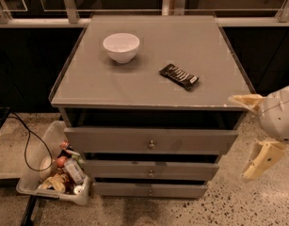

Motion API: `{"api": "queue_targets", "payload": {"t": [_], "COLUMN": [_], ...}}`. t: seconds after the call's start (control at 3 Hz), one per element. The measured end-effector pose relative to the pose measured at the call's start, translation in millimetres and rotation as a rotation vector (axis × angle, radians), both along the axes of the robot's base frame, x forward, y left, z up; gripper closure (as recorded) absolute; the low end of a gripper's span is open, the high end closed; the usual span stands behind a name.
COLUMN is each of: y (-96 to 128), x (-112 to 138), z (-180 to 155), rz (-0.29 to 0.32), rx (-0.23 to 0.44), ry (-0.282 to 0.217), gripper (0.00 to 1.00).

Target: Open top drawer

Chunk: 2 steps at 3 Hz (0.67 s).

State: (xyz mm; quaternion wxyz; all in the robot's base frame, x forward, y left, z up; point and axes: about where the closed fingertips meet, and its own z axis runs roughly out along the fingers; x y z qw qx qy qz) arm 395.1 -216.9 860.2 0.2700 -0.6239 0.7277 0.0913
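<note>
Background: you've got dark glazed panels with pale metal uprights [68,1] across the top of the frame, and speckled floor [228,211] along the bottom.
Cabinet: grey, three drawers, fills the middle of your view.
Worktop [148,84]: flat grey slab with a thin raised edge.
Bowl [121,46]: white, upright, upper left of the worktop.
Snack bar [179,76]: dark wrapper, lying flat and askew, right of centre, well apart from the bowl.
Top drawer [111,140]: centre of frame, directly under the worktop. You see a dark gap above its front, and the front sits forward of the two below.
Knob [151,144]: small round metal one at the middle of the top drawer front. Nothing is touching it.
Lower drawers: two slimmer fronts, middle [191,170] and bottom [125,189], each with a like knob.
Claw [239,138]: at the right edge of frame, beside the cabinet's right front corner. Its two cream fingers are spread wide apart, one at worktop height, one lower. It holds nothing and is clear of the drawer.
Bin [52,138]: clear plastic tub at lower left, on the floor by the cabinet, full of mixed small items.
Cable [26,145]: black, loops down the left side near the bin.
</note>
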Motion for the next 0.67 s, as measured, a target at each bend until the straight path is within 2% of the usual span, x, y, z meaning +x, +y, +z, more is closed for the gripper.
{"api": "queue_targets", "payload": {"t": [0.33, 0.67], "y": [3.1, 6.8], "x": [4.0, 14.4], "z": [-50.1, -95.1], "rz": [-0.015, -0.025], "rx": [0.027, 0.04], "ry": [0.04, 0.042], "gripper": [0.0, 0.0]}}
